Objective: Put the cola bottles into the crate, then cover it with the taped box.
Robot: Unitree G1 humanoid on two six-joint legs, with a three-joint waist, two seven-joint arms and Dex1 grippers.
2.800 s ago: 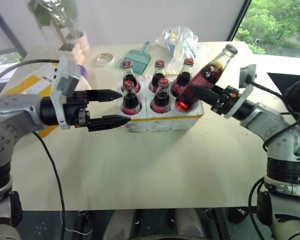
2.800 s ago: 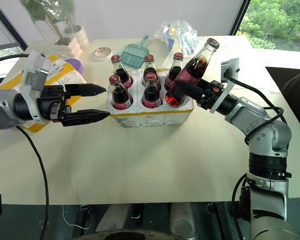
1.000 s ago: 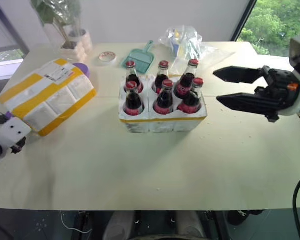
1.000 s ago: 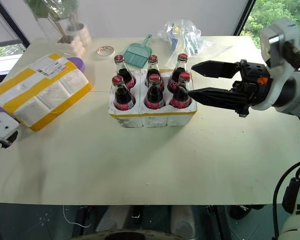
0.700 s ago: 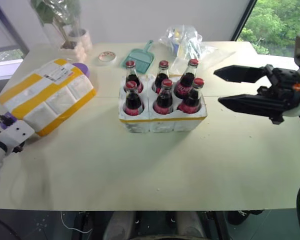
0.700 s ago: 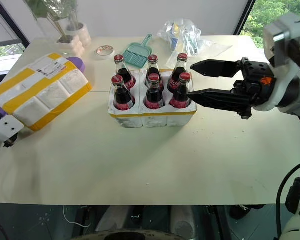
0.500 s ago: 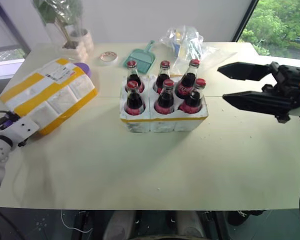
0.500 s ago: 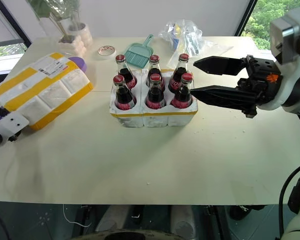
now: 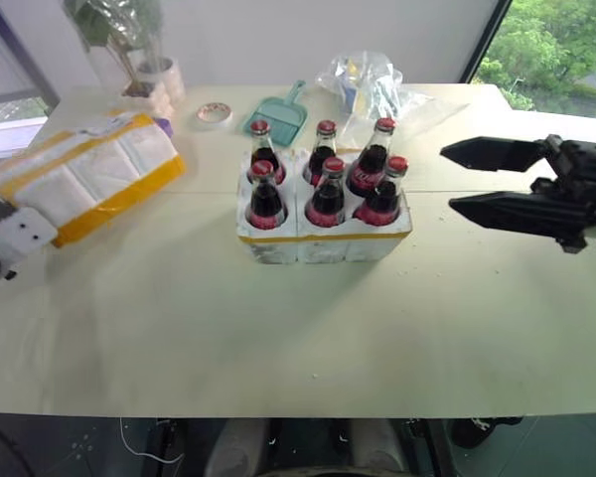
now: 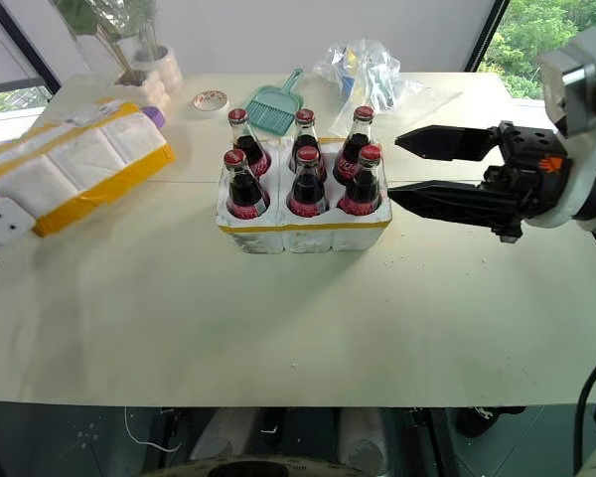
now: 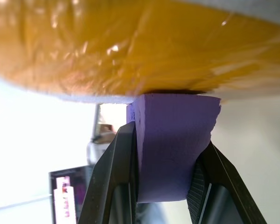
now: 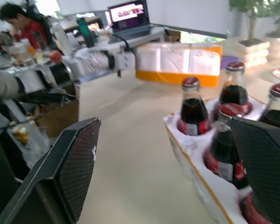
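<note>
Six bottles [image 9: 327, 189] sit in the crate [image 9: 323, 237]. Left gripper [image 11: 165, 161] pinches just a purple tab under the box [image 9: 84, 174], so it could tear or slip loose. Right gripper [image 9: 474, 179] gapes, empty.

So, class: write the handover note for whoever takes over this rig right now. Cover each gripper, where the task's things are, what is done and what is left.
Left gripper: shut on a purple tab under the taped box, which is held up, tilted, at the table's left edge.
Right gripper: open, empty, level with the bottles to the right of the crate.
Cola bottles: all six stand upright in the crate's wells, mid-table.
Done: loading the bottles.
Left: carry the taped box over and set it down on the crate as a cover. The right gripper may need to move clear or help steady it.
</note>
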